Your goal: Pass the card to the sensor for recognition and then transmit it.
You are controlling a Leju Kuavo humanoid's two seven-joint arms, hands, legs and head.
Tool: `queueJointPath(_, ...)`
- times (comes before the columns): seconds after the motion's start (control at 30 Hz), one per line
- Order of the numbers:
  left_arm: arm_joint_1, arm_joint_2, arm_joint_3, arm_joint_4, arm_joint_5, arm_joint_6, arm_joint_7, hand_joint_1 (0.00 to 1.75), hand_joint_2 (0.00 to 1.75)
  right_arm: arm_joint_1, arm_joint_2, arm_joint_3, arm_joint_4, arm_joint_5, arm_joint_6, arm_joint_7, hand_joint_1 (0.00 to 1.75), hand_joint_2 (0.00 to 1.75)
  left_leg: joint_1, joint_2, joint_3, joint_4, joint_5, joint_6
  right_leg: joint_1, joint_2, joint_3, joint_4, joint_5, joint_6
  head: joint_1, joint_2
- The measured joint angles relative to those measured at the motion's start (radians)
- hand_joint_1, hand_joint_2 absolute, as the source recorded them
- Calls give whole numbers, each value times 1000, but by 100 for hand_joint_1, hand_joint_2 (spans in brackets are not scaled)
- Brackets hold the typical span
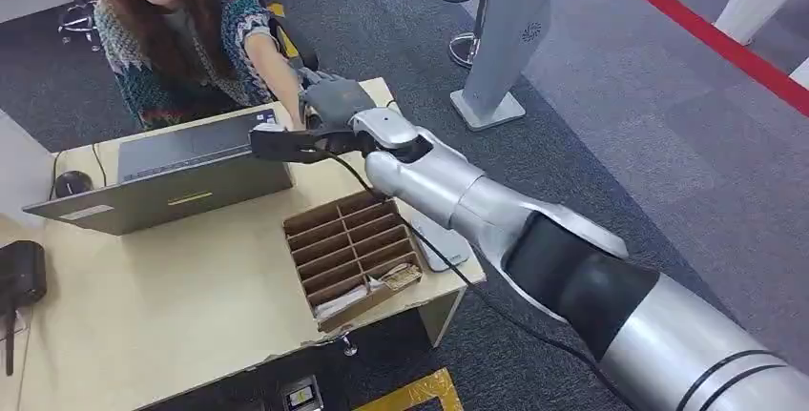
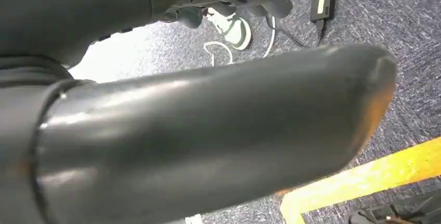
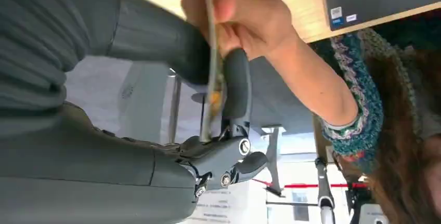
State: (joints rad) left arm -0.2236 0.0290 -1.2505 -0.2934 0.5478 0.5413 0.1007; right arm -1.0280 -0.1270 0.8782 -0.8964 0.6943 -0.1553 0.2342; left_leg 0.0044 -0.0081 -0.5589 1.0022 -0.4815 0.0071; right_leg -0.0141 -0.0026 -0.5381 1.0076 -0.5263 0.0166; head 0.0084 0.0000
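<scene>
The card (image 3: pixel 209 73) appears edge-on in the right wrist view as a thin pale strip, pinched between the thick grey thumb and a darker finger of the right hand (image 3: pixel 218 83); its face and print cannot be read. A person's hand (image 3: pixel 244 21) grips the same card at its far end, the fingers overlapping the robot's fingertips, so the card is held from both sides at once. In the head view the card itself is too small and too covered to pick out: the right hand (image 1: pixel 329 111) reaches over the far edge of the table (image 1: pixel 191 306), just beside the open laptop (image 1: pixel 172 177), where it meets the person's hand (image 1: pixel 286 115). The person (image 1: pixel 181 30) sits behind the table, cut off at the frame's top. A cardboard divider box (image 1: pixel 353 249) lies on the table under the right forearm, well apart from the hand. The left hand (image 2: pixel 208 146) shows as a blurred dark mass close to the lens; whether its fingers are spread or curled cannot be told.
</scene>
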Motion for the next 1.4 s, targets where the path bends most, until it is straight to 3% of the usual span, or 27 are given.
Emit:
queueJointPath(0.3, 3, 0, 2, 0, -10, 3, 1, 0, 0, -2, 5, 19, 60, -17, -69, 10, 0, 175, 0, 0, 0, 0, 0, 0, 0, 0, 0, 0, 0, 0, 0, 0)
queueJointPath(0.5, 15, 0, 11, 1, -13, 17, 1, 0, 0, 2, -6, -27, 35, -128, -209, -31, 0, 175, 0, 1, 1, 0, 0, 0, 0, 1, 0, 0, 0, 0, 0, 0)
queueJointPath(0.6, 24, 0, 22, 1, -5, 24, -2, 0, 0, 30, -22, -65, -41, -195, -241, -46, 0, 175, 0, 2, 1, 0, 0, 0, 0, 2, 0, 0, 0, 0, 0, 0)
queueJointPath(0.8, 52, -1, 59, 9, 16, 35, -24, 0, 0, 194, -88, -156, -339, -302, -274, -81, 0, 175, 1, 2, 1, 0, 0, 0, 0, 1, 0, -1, 0, 0, 0, 0)
queueJointPath(0.9, 79, -1, 72, 11, 41, 37, -38, 0, 0, 291, -118, -195, -488, -384, -254, -148, 0, 175, 1, 5, 4, 0, -3, -2, 1, 5, 0, -2, 0, 0, 0, 0)
queueJointPath(1.03, 101, -1, 80, 13, 68, 43, -60, 0, 0, 443, -153, -225, -587, -400, -220, -182, 0, 175, 1, 5, 4, 0, -3, -2, 1, 4, 1, -2, 0, 0, 0, 0)
queueJointPath(1.4, 115, -1, 113, 24, 90, 50, -66, 0, 0, 776, -232, -365, -865, -354, -154, -181, 0, 175, 1, 5, 2, 0, -3, -2, 1, 4, 1, -2, -1, 0, 0, 0)
